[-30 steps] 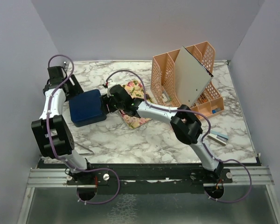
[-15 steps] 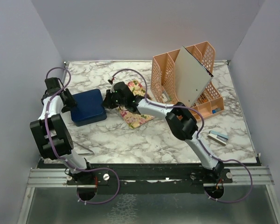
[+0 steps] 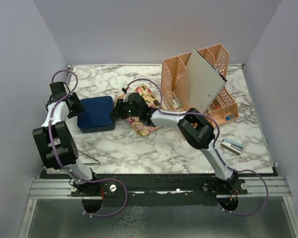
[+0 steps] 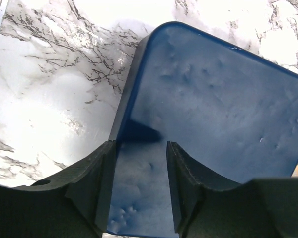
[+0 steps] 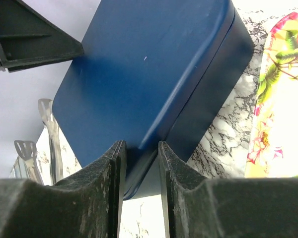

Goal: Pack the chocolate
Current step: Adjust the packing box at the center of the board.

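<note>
Blue box (image 3: 95, 113): shut, shifted slightly right; left fingers (image 4: 92, 188) parted over lid, right fingers (image 5: 104, 188) narrow, grip unclear; chocolate unseen, packing seemingly concluding.

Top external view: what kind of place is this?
Probably a lab robot test cell: plain grey walls box in a marble-pattern table, a metal mounting rail runs along its near edge, and a peach desk organizer sits as a prop.

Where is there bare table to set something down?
Bare marble runs along the near edge, in front of the box and cloth. More lies behind the box, back left. Crowded between box and organizer, around the right gripper.
</note>
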